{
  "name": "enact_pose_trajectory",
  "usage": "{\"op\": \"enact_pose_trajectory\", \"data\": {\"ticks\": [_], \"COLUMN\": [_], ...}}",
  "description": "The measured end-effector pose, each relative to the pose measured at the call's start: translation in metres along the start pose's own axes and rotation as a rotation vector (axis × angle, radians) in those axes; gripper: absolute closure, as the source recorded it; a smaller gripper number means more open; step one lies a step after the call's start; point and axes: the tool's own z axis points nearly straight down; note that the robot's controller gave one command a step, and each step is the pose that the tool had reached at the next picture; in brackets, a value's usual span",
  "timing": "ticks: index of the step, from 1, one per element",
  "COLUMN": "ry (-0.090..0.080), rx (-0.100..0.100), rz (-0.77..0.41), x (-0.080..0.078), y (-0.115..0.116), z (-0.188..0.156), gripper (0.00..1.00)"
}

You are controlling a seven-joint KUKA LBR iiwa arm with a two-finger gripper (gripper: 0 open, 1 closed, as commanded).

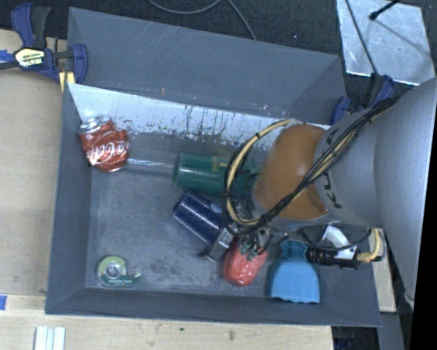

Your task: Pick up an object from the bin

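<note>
My gripper [236, 241] hangs low in the bin's right half, under the orange wrist cover. Just below it, near the front wall, lies a red rounded lump [241, 268], its top edge under the gripper. A dark blue can [197, 214] lies on its side just to the gripper's left, touching or nearly touching it. A dark green bottle [201, 173] rests on its side behind the can. To the right of the red lump sits a light blue block-shaped thing [295, 279].
A crushed red soda can [105, 146] lies at the back left by the wall. A small green tape roll [114, 271] sits in the front left corner. The arm and its cables cover the bin's right side.
</note>
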Motion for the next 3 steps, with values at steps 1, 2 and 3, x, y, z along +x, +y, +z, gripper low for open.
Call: {"op": "enact_pose_trajectory", "data": {"ticks": [1, 2, 3], "ry": [0.000, 0.008, 0.002], "rx": [0.000, 0.006, 0.002], "rz": [0.000, 0.003, -0.042], "x": [0.000, 0.002, -0.001], "y": [0.000, -0.001, -0.005], "z": [0.000, -0.036, -0.098], "gripper": [1.00, 1.00, 1.00]}}
